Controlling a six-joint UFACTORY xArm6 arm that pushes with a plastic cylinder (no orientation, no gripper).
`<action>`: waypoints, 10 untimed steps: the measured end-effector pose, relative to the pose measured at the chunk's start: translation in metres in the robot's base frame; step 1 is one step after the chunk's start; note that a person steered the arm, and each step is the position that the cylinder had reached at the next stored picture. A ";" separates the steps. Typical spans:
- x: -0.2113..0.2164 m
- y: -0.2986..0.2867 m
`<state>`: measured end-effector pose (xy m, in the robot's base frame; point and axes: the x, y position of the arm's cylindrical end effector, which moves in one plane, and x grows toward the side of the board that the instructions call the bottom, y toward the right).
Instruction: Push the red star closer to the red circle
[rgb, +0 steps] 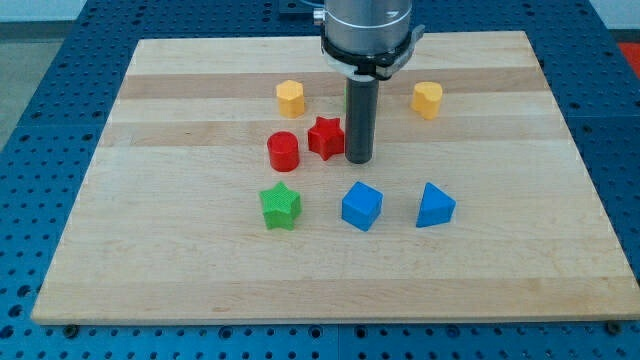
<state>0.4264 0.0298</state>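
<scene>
The red star (325, 137) lies near the middle of the wooden board (150, 250). The red circle (283, 151), a short cylinder, stands just to its left and slightly lower in the view; a narrow gap shows between them. My tip (358, 160) rests on the board right beside the star's right side, touching or almost touching it. The dark rod rises from the tip to the arm's grey body at the view's top.
A yellow hexagon block (290, 97) sits above the red circle. A yellow heart-like block (427, 99) sits at the upper right. A green star (280, 206), a blue cube (361, 206) and a blue triangular block (434, 206) form a row below.
</scene>
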 end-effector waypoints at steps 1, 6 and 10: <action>-0.029 -0.009; 0.004 -0.071; 0.015 -0.093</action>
